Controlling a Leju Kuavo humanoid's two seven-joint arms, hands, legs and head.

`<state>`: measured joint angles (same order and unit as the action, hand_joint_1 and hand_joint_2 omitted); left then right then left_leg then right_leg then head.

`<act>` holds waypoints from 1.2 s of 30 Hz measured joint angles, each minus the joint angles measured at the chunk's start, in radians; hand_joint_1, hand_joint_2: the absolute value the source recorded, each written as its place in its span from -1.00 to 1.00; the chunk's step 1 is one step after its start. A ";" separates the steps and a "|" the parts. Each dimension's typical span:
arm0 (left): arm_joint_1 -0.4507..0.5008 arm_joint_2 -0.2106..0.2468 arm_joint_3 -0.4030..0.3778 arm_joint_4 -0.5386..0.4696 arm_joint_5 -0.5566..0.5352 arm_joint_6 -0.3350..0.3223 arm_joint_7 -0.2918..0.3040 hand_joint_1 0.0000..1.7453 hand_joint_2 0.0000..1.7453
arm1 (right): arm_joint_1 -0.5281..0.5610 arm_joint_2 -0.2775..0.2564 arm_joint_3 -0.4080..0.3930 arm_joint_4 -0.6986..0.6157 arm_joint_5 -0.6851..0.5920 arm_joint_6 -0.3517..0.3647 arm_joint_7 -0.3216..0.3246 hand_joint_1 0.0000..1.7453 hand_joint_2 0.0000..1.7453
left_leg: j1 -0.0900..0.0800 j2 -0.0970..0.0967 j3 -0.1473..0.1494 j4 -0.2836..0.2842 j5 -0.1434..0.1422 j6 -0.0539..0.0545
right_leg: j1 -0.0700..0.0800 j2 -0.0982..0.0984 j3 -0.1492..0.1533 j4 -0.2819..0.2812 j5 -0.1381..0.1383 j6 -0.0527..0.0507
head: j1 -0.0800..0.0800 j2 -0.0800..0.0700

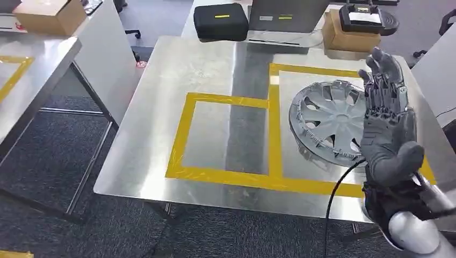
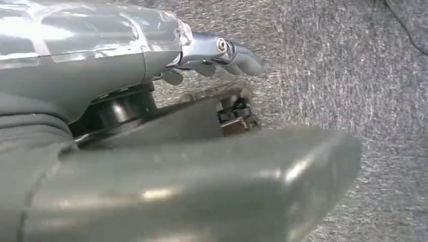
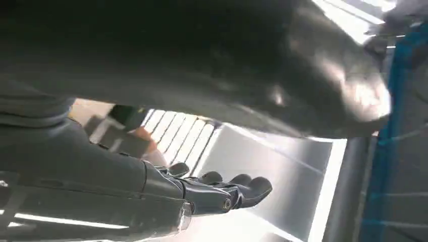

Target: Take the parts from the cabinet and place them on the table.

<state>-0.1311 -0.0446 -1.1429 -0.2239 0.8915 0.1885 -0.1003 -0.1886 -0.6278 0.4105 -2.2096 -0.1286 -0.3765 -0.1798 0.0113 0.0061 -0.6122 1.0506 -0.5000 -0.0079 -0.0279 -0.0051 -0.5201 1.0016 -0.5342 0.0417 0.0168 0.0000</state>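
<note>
A silver wheel cover [image 1: 328, 119] lies flat on the steel table [image 1: 215, 70], inside the right-hand yellow-taped square. My right hand [image 1: 388, 119] is raised above the table's right edge, just right of the wheel cover, fingers straight and spread, holding nothing. In the right wrist view the same hand [image 3: 222, 194] shows its fingers stretched out with nothing between them. In the left wrist view my left hand [image 2: 222, 53] hangs over grey carpet, its fingers extended and nothing in it.
Yellow tape [image 1: 226, 177] marks two squares on the table. A black case [image 1: 220, 20] and a cardboard box [image 1: 344, 33] stand at the far edge. Another steel table [image 1: 27, 80] is at the left, with grey carpet [image 1: 54, 156] between them.
</note>
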 joint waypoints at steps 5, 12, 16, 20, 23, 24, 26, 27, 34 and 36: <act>0.001 0.006 0.001 0.002 0.013 0.006 0.002 -1.00 -1.00 | 0.085 0.087 0.021 -0.080 -0.011 0.024 -0.088 -1.00 -1.00 | -0.005 0.001 0.001 0.005 -0.006 0.008 | -0.004 0.001 0.003 -0.006 0.002 0.006 | -0.001 0.000; 0.003 0.011 0.007 0.005 0.027 0.013 0.001 -1.00 -1.00 | 0.153 0.169 0.043 -0.107 -0.027 0.036 -0.132 -1.00 -1.00 | 0.004 0.006 0.035 -0.039 0.014 0.036 | -0.002 0.003 -0.025 0.076 -0.065 0.018 | 0.007 0.000; 0.005 0.011 0.010 0.006 0.034 0.014 0.000 -1.00 -1.00 | 0.179 0.192 0.054 -0.104 -0.045 0.034 -0.129 -1.00 -1.00 | -0.001 0.006 0.035 -0.038 0.013 0.035 | -0.002 0.003 -0.124 0.274 -0.123 0.022 | 0.015 0.000; 0.005 0.012 0.018 0.006 0.039 0.015 0.000 -1.00 -1.00 | 0.189 0.205 0.061 -0.095 -0.061 0.040 -0.130 -1.00 -1.00 | -0.002 -0.001 0.034 -0.035 0.011 0.022 | -0.003 0.004 0.000 -0.007 0.017 0.012 | 0.026 0.000; 0.005 0.015 0.019 0.007 0.041 0.016 0.000 -1.00 -1.00 | 0.189 0.218 0.066 -0.089 -0.062 0.043 -0.131 -1.00 -1.00 | -0.004 -0.003 0.029 -0.033 0.021 0.001 | 0.005 0.008 -0.004 -0.006 0.027 -0.006 | 0.024 0.000; 0.005 0.016 0.019 0.007 0.041 0.016 0.000 -1.00 -1.00 | 0.189 0.222 0.067 -0.086 -0.062 0.044 -0.131 -1.00 -1.00 | -0.003 -0.002 0.029 -0.036 0.025 -0.006 | 0.006 0.008 -0.007 -0.006 0.030 -0.012 | 0.023 0.000; 0.005 0.018 0.021 0.007 0.041 0.016 0.000 -1.00 -1.00 | 0.185 0.229 0.069 -0.082 -0.062 0.045 -0.131 -1.00 -1.00 | -0.001 -0.002 0.018 -0.013 -0.014 -0.016 | 0.001 -0.002 -0.014 -0.018 0.046 -0.034 | 0.020 0.000; 0.005 0.018 0.023 0.007 0.041 0.016 -0.001 -1.00 -1.00 | 0.185 0.233 0.069 -0.080 -0.063 0.045 -0.131 -1.00 -1.00 | 0.000 -0.002 0.000 0.041 -0.066 -0.018 | 0.002 -0.001 -0.021 -0.019 0.051 -0.042 | 0.011 0.000; 0.005 0.022 0.024 0.007 0.045 0.021 -0.002 -1.00 -1.00 | 0.179 0.254 0.074 -0.067 -0.070 0.047 -0.128 -1.00 -1.00 | 0.000 -0.005 0.083 0.058 -0.074 -0.016 | 0.009 -0.006 -0.080 -0.006 0.090 -0.036 | -0.015 0.000; 0.002 0.022 0.024 0.007 0.048 0.024 -0.002 -1.00 -1.00 | 0.171 0.255 0.075 -0.067 -0.072 0.047 -0.116 -1.00 -1.00 | -0.005 -0.012 0.156 -0.058 -0.080 -0.009 | 0.012 -0.004 -0.090 0.001 0.098 -0.024 | -0.023 0.000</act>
<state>-0.1288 -0.0229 -1.1189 -0.2171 0.9400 0.2121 -0.1019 -0.0179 -0.3727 0.4856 -2.2766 -0.2003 -0.3296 -0.2960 0.0068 -0.0062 -0.4557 0.9921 -0.5797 -0.0169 -0.0155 -0.0094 -0.6099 1.0025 -0.4364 0.0175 -0.0065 0.0000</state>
